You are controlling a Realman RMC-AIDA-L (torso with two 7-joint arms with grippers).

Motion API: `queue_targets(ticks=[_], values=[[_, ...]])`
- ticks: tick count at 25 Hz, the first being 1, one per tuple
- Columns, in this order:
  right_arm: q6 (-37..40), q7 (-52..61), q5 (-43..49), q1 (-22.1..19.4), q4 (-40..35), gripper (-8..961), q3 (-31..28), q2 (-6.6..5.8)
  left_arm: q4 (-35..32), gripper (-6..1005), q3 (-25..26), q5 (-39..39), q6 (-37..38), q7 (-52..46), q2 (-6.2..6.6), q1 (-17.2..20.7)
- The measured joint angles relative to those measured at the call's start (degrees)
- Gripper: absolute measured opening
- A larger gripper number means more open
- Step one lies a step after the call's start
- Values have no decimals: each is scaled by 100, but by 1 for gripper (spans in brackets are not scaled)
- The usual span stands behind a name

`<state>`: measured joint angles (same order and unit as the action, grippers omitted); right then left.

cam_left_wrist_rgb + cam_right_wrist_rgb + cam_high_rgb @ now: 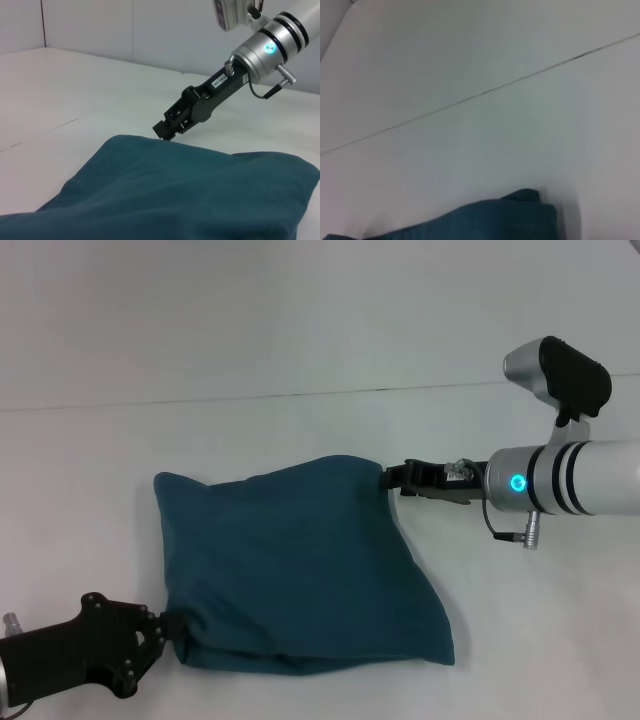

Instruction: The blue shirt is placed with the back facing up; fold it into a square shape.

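The blue shirt (pixel 300 570) lies on the white table as a puffy, plain, roughly square folded bundle; no lettering shows. My right gripper (pixel 388 477) is at its far right corner, part open at the cloth edge, and the left wrist view shows this gripper (pixel 165 132) touching the fold. My left gripper (pixel 168 626) is at the near left corner, its fingers pinching the shirt there. In the right wrist view only a strip of the blue shirt (pixel 485 220) shows, and that arm's fingers are hidden.
White table (pixel 300 330) all around the shirt, with a thin seam (pixel 250 398) running across behind it. The right arm's silver forearm (pixel 570 480) reaches in from the right at the shirt's far edge.
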<state>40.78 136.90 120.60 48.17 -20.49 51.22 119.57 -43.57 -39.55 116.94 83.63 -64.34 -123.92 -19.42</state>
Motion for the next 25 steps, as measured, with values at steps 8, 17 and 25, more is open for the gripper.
queue_targets(ticks=[8, 17, 25], values=[[-141, -67, -147, 16, 183, 392, 15, 14, -12, 75, 15, -13, 13, -4, 0, 0], [-268, -76, -215, 26, 211, 391, 4, 52, -3, 80, 18, -14, -12, -3, 0, 0], [-398, -251, -467, 79, 386, 377, 39, 70, 6, 84, 17, -14, -19, 1, 0, 0]])
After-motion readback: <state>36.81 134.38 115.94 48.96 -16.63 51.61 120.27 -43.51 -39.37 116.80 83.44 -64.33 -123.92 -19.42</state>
